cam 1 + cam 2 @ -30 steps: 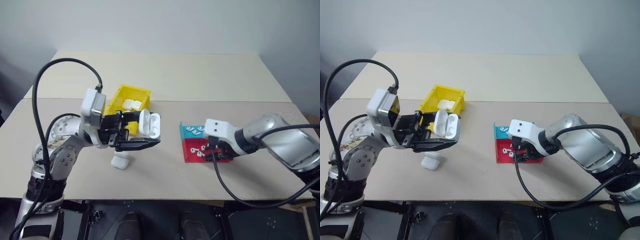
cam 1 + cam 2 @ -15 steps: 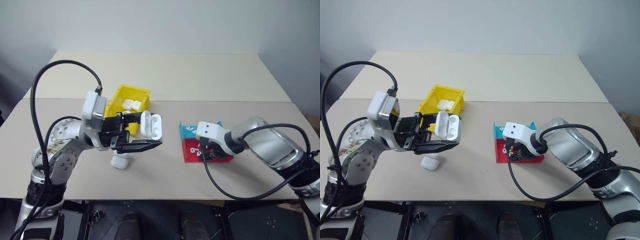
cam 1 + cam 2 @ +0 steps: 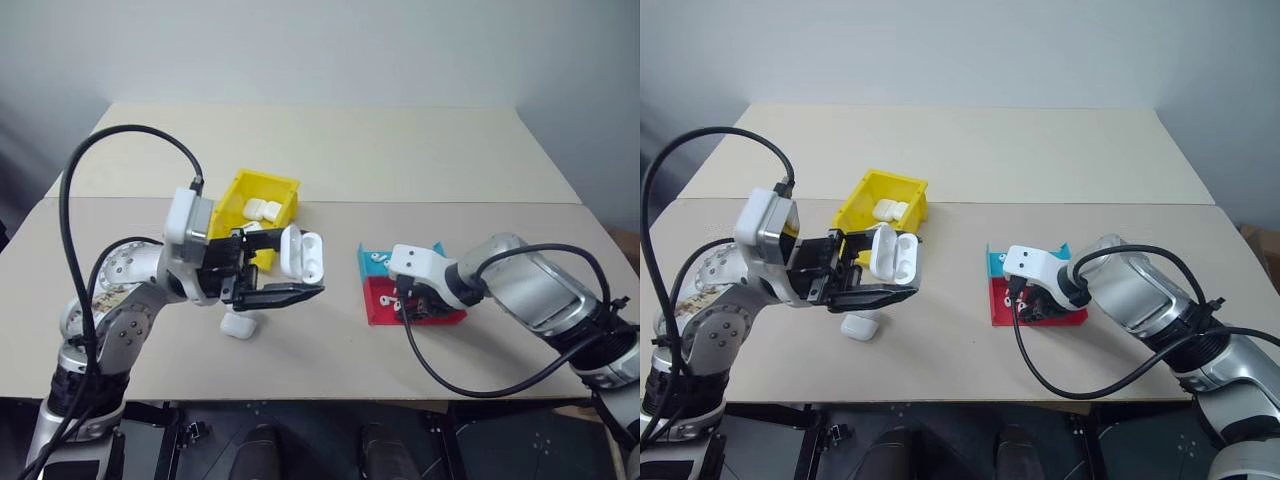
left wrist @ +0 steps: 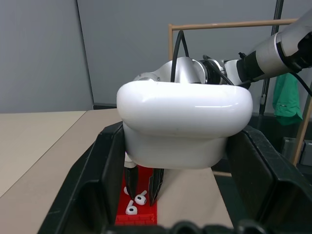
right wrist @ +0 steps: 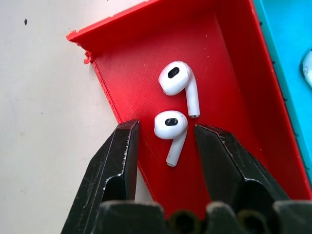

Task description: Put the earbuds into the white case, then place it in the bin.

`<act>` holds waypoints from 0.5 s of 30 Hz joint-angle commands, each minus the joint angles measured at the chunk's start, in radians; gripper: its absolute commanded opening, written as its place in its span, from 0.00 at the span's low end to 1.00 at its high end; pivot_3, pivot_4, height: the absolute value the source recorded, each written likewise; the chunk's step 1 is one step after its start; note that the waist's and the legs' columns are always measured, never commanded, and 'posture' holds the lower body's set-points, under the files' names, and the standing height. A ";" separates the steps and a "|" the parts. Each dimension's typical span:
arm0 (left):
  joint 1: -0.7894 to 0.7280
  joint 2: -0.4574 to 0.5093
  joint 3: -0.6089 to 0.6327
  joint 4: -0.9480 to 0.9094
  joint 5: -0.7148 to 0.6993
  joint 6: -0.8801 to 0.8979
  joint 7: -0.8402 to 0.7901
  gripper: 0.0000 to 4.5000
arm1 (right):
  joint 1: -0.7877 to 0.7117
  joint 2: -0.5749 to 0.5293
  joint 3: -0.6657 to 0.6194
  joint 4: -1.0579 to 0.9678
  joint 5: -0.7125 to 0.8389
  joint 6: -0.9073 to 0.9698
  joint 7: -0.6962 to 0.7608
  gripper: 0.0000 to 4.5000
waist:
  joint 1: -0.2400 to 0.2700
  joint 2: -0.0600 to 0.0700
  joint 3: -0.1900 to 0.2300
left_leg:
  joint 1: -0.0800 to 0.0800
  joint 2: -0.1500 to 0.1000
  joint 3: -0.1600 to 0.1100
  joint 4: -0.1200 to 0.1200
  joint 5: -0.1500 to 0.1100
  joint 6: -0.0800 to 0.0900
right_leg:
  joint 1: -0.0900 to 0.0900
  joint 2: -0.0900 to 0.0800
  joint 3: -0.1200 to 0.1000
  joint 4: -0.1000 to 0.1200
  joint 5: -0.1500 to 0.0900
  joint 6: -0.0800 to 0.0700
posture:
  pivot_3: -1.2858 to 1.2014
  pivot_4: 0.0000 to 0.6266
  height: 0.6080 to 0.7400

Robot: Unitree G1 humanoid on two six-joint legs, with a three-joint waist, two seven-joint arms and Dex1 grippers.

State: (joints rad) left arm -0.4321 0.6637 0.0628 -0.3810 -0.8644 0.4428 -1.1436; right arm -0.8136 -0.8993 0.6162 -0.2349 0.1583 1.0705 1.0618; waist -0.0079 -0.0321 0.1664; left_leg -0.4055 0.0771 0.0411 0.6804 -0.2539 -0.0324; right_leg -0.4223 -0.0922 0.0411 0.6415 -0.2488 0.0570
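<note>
left claw (image 3: 288, 287) clamped on open white case (image 3: 300, 252), lifted above worktop (image 3: 330, 345) | spare case (image 3: 240, 324) on worktop beneath | yellow bin (image 3: 262, 190) behind, at least three cases inside | right claw (image 5: 163, 139) parted astride one earbud (image 5: 171, 127) of at least three in red tray (image 5: 229, 87), one finger outside its edge

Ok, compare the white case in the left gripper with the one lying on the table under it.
Held white case: clamped in the left gripper, raised above the table, lid flipped open.
Loose case: lies on the table, touched by neither gripper, lid closed as far as can be seen.
The held one shows its inside; the loose one shows only its shell.
Shared: both are glossy, white and rounded.
</note>
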 commanded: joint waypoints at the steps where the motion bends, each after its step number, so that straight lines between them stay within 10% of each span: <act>1: -0.002 0.012 0.035 -0.033 -0.002 -0.003 0.010 0.63 | -0.005 0.009 -0.002 0.003 -0.024 -0.026 0.002 0.50 | -0.002 0.000 0.000 | 0.000 0.000 0.000 0.000 0.000 0.000 | 0.000 0.000 0.000 0.000 0.000 0.000 | 0.52 0.24 1.00; 9: -0.002 0.019 0.037 -0.038 0.003 -0.006 0.021 0.63 | 0.007 0.020 -0.004 0.023 -0.041 -0.045 0.016 0.50 | -0.004 0.000 0.000 | 0.001 0.000 0.000 0.000 0.000 0.000 | 0.001 0.000 0.000 0.000 0.000 0.000 | 0.52 0.24 1.00; 15: -0.009 0.023 0.041 -0.029 0.005 -0.009 0.018 0.63 | 0.012 0.025 -0.016 0.016 -0.038 -0.029 0.017 0.14 | -0.004 0.000 0.000 | 0.001 0.000 0.000 0.000 0.000 0.000 | 0.001 0.000 0.000 0.000 0.000 0.000 | 0.52 0.24 1.00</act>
State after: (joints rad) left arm -0.4315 0.6756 0.0749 -0.3813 -0.8592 0.4428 -1.1248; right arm -0.8129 -0.8774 0.6135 -0.2072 0.1200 1.0338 1.0719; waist -0.0121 -0.0322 0.1664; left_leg -0.4048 0.0771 0.0410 0.6804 -0.2539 -0.0324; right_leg -0.4216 -0.0923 0.0412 0.6415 -0.2488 0.0570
